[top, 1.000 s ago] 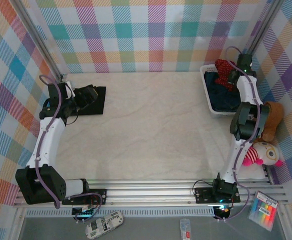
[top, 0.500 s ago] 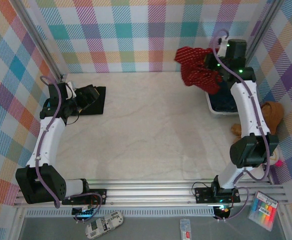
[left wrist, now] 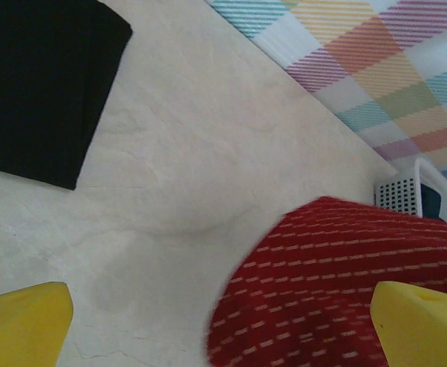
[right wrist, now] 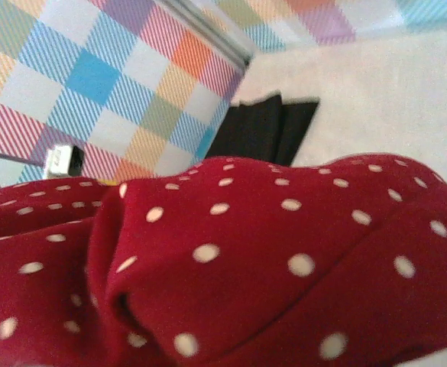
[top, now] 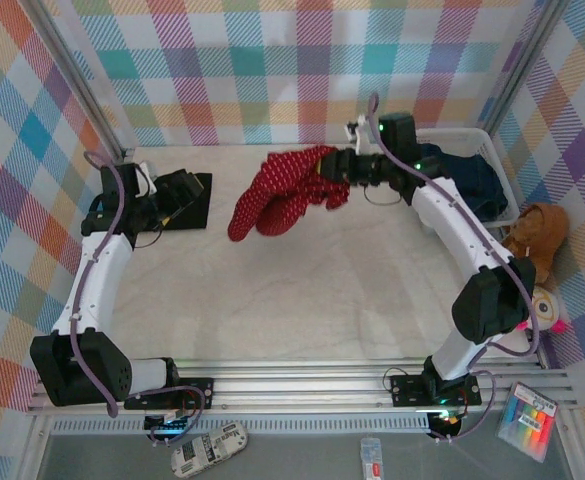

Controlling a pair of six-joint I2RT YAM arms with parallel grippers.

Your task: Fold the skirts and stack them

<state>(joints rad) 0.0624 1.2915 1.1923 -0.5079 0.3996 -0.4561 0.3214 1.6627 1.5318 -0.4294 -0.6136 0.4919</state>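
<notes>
We log: plain skirt [top: 194, 205] flat on the table [top: 352, 290], far left | dotted skirt [top: 272, 200] over the far centre, right of the plain skirt, its right end at the right gripper [top: 340, 172] | basket [top: 467, 133] far right, denim skirts [top: 472, 182] inside | teddy bear [top: 534, 235] beside the basket, nearer us

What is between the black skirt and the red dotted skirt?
Only bare table separates the black skirt from the red skirt, as the left wrist and top views show.
</notes>
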